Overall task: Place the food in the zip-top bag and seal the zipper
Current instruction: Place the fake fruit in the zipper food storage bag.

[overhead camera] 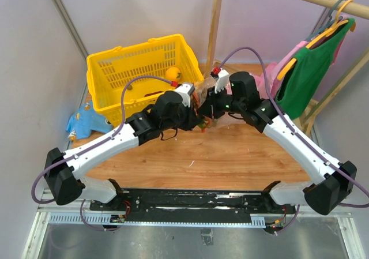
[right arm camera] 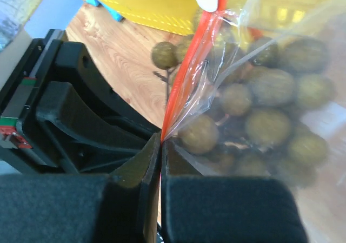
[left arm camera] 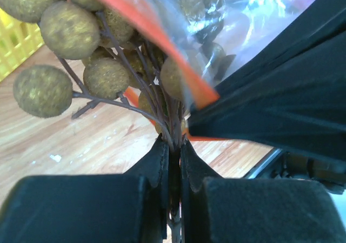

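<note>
Left pincer (left arm camera: 174, 145) clamps the stem of the longans (left arm camera: 70, 29), right pincer (right arm camera: 161, 143) nips the zipper (right arm camera: 185, 80); berries outside the zip-top bag (right arm camera: 243, 32) may catch its mouth and yank the strip free

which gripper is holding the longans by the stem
The left gripper: it is shut on the brown stem of the longans. The right gripper pinches the red-orange zipper of the zip-top bag instead.

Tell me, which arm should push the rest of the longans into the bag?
Probably the left. The left gripper is shut on the stem of the longans, and several hang outside the bag. The right gripper is pinching the zipper, so it is busy.
</note>
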Controlling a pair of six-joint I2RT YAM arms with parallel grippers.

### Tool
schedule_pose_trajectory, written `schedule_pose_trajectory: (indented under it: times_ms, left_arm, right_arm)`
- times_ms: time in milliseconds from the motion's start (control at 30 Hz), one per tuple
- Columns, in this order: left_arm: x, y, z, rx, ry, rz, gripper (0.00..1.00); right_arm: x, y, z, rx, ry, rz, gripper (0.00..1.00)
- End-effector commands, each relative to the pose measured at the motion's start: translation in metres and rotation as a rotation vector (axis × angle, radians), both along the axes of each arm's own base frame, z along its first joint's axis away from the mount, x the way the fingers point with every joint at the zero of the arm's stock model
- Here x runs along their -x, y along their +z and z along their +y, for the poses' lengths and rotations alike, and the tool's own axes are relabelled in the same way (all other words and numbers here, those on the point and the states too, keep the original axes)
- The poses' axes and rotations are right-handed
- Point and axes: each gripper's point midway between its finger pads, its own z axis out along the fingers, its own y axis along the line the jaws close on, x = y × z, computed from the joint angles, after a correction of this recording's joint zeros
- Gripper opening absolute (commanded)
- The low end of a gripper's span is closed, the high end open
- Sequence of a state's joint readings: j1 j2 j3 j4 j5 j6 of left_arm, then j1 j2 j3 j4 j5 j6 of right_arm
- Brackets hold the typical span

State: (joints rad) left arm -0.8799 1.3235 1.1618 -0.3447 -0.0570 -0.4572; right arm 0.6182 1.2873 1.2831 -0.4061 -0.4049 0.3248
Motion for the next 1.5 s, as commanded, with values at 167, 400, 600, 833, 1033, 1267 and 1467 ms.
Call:
schedule_pose_trajectory:
  times_ms: [167,400,600,833,1033,1267,1467]
  left_arm:
    - [-0.004,0.028,-0.03,0.149,-0.068,-0.093,0.0]
    - [-0.01,0.039,-0.023,0.167,-0.008,-0.165,0.0]
    - [-0.005,0.067,0.007,0.281,0.075,-0.278,0.01]
    - [0.003,0.049,-0.001,0.246,0.005,-0.247,0.03]
    - [0.006,0.019,-0.015,0.168,-0.074,-0.196,0.06]
    - [0.019,0.033,-0.022,0.233,-0.19,-0.3,0.12]
    - [0.038,0.025,-0.021,0.197,-0.33,-0.366,0.14]
  right_arm:
    - [0.008,0.024,0.019,-0.116,0.049,-0.033,0.01]
    - [0.002,0.015,0.017,-0.188,-0.005,0.057,0.01]
    - [-0.009,-0.007,-0.009,-0.179,-0.126,0.165,0.01]
    - [0.001,0.001,0.009,-0.273,-0.041,0.231,0.01]
    - [0.008,0.007,0.019,-0.335,0.031,0.253,0.0]
    - [0.009,0.003,0.018,-0.322,0.024,0.266,0.01]
    - [0.014,0.007,0.018,-0.321,0.044,0.279,0.01]
